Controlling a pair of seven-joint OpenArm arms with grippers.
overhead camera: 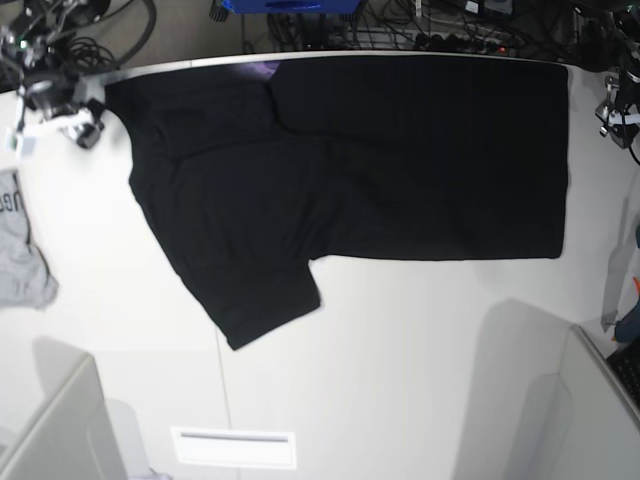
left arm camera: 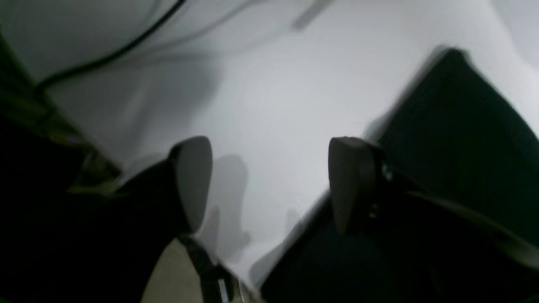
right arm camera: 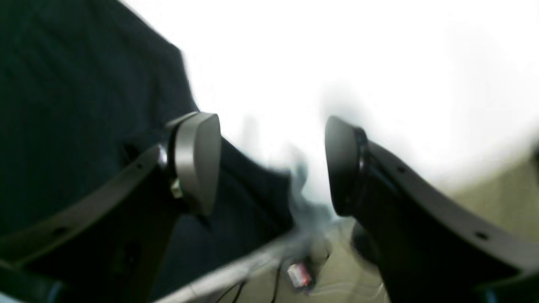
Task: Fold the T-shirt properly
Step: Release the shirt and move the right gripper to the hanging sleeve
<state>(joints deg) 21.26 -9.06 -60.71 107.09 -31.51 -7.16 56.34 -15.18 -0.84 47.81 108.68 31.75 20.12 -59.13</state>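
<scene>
Right end effector (right arm camera: 271,164) open, the T-shirt (overhead camera: 430,190) lies spread, plain black, lightly creased.

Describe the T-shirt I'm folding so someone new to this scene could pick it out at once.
On the white table, look to the far side in the base view, between the two grippers. The T-shirt is the big black cloth spread there, with one flap pointing toward the viewer. The small grey garment with dark lettering at the left edge is far smaller and paler.
</scene>
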